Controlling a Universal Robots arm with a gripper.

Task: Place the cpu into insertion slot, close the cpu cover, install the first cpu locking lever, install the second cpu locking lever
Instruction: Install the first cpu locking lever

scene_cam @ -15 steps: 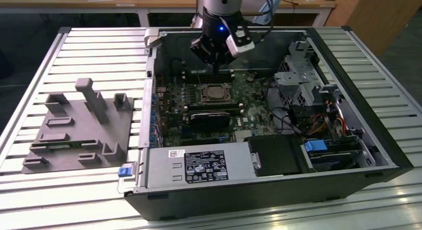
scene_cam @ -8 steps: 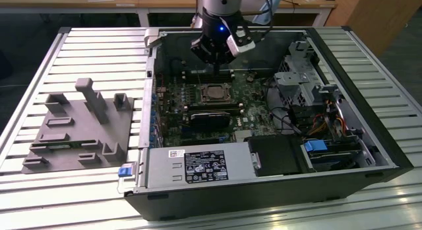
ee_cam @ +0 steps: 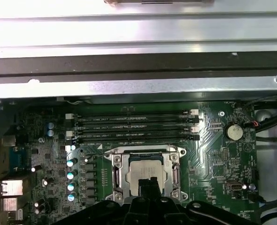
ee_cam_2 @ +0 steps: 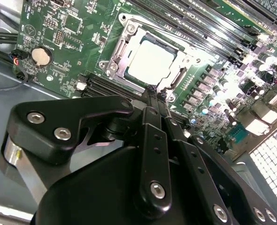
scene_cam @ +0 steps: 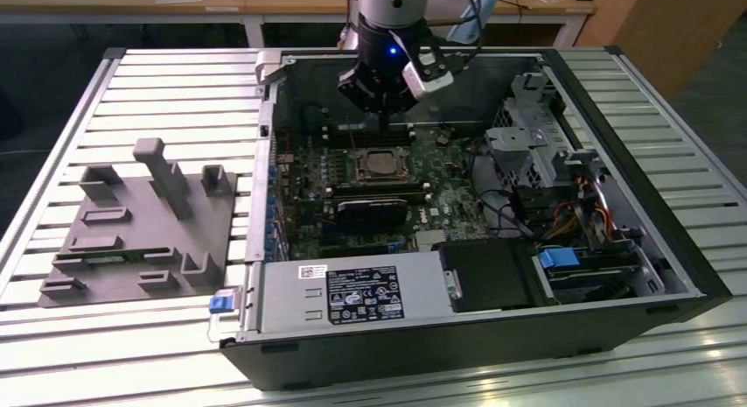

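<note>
Cpu (ee_cam_2: pixel 151 62), dull silver-grey square, lies flat in the insertion slot (ee_cam_2: pixel 164 43), cpu cover (ee_cam_2: pixel 114 50) framing it; my pincer (ee_cam_2: pixel 153 91) hovers above, pressed together.

The exterior view looks steeply down from well back over the whole computer case (scene_cam: pixel 688 267). Both wrist views look from close past the gripper (ee_cam_2: pixel 155 93) (ee_cam: pixel 149 181) onto the motherboard (ee_cam_2: pixel 68 28) (ee_cam: pixel 213 154), sharing the cpu (ee_cam_2: pixel 150 61) (ee_cam: pixel 145 168).

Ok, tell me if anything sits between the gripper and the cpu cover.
Nothing visible does. In the second wrist view the gripper, fingers together, hangs right at the edge of the cpu cover, which frames the cpu.
</note>
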